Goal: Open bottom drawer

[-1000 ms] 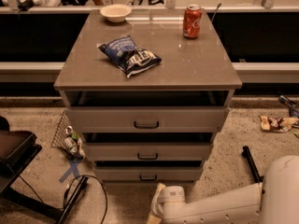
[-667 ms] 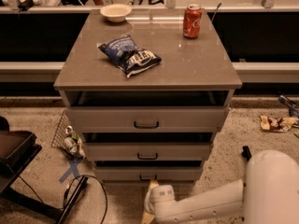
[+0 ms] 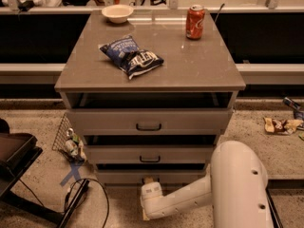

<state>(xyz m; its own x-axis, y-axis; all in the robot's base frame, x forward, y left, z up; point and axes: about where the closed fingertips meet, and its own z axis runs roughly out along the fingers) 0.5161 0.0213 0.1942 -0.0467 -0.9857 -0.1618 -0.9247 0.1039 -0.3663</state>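
Observation:
The grey cabinet [image 3: 149,75] has three drawers, all slightly out. The bottom drawer [image 3: 116,176] is the lowest, a low grey front just above the floor. Its handle is hidden behind my gripper [image 3: 149,180], which sits right at the middle of that front, reaching in from below. My white arm [image 3: 228,184] comes in from the lower right, and its wrist [image 3: 153,198] is just under the drawer. The middle drawer's handle [image 3: 150,159] and the top drawer's handle [image 3: 148,126] are both in plain view.
A blue chip bag [image 3: 131,56], a red can [image 3: 195,22] and a white bowl [image 3: 117,13] are on the cabinet top. A wire basket [image 3: 66,139] leans at the cabinet's left. Cables [image 3: 78,198] and a black frame [image 3: 16,165] lie on the floor at left, wrappers [image 3: 280,125] at right.
My arm has swung left and down. The gripper has moved in front of the cabinet to the middle of the bottom drawer's front. The drawers have not moved.

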